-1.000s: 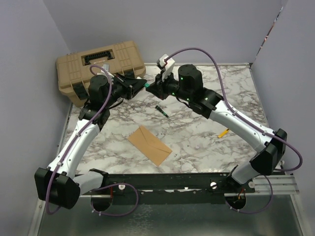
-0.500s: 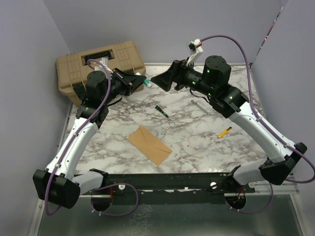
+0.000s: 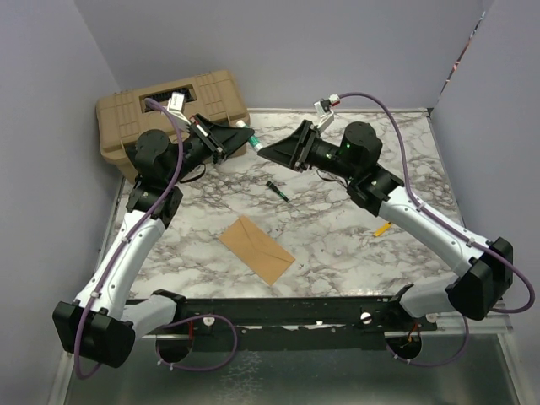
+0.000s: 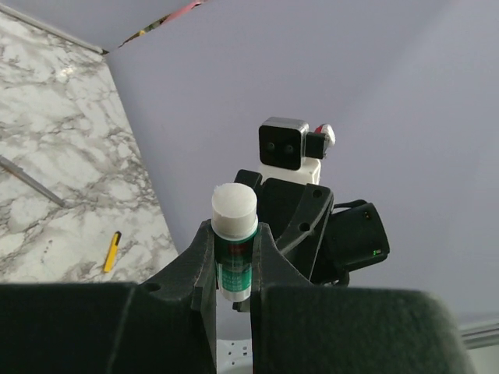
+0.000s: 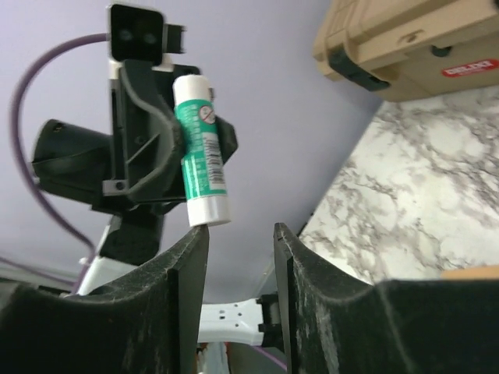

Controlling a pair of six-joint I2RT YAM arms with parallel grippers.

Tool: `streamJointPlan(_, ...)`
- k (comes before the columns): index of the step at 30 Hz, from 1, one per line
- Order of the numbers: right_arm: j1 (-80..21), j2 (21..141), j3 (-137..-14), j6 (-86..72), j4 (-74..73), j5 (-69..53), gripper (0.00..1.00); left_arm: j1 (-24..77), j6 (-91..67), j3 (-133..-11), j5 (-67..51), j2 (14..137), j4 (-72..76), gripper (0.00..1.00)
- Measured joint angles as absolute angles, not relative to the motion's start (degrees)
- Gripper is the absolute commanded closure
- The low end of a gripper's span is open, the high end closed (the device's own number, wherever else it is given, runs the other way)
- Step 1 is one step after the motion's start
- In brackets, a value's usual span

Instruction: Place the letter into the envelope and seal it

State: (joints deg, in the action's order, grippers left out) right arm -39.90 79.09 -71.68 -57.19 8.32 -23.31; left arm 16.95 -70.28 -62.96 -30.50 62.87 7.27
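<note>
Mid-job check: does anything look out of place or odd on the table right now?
No letter shows anywhere; the envelope lies askew and alone. The left gripper holds a glue stick in mid-air, facing the right gripper, whose jaws are open. A dark green item and a yellow item lie stray.

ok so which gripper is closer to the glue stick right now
Left. The left gripper is clamped on the glue stick, held up in the air; the right gripper faces it, jaws open, just short of its end.
</note>
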Motion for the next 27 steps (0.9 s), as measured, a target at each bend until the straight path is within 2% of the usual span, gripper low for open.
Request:
streamJointPlan(10,-38.20,80.42,-68.66,-64.79,21.52,-30.30,0.50,16.51,-74.76,-60.71,-32.36,62.83,15.57,1.00)
streamJointPlan(12,-38.02,80.73,-68.12,-65.45,23.88,-31.29,0.62,16.51,-74.98,-60.71,-32.53,62.78,16.08,1.00)
streamJointPlan(15,-37.98,80.79,-66.98,-66.52,27.99,-32.86,0.93,16.56,-74.98,-60.69,-32.82,62.78,16.23,1.00)
streamJointPlan(16,-38.04,80.79,-66.94,-66.78,29.12,-33.41,0.98,16.60,-74.94,-60.58,-32.84,62.85,16.12,1.00)
streamJointPlan(19,-38.17,80.79,-66.87,-67.37,31.09,-34.76,0.99,16.62,-74.65,-60.51,-32.82,62.92,15.07,1.00)
streamJointPlan(20,-38.17,80.79,-66.87,-67.53,31.75,-35.09,0.97,16.60,-74.22,-60.51,-32.80,62.92,14.28,1.00)
streamJointPlan(24,-38.20,80.79,-66.85,-67.75,33.04,-35.90,0.54,16.62,-73.12,-60.51,-32.73,63.53,11.88,1.00)
streamJointPlan(25,-38.20,80.79,-66.78,-67.57,33.23,-35.97,0.48,16.62,-73.01,-60.51,-32.71,63.72,11.40,1.00)
streamJointPlan(27,-38.20,80.79,-66.70,-67.33,33.08,-35.97,0.43,16.62,-72.97,-60.49,-32.73,63.92,10.70,1.00)
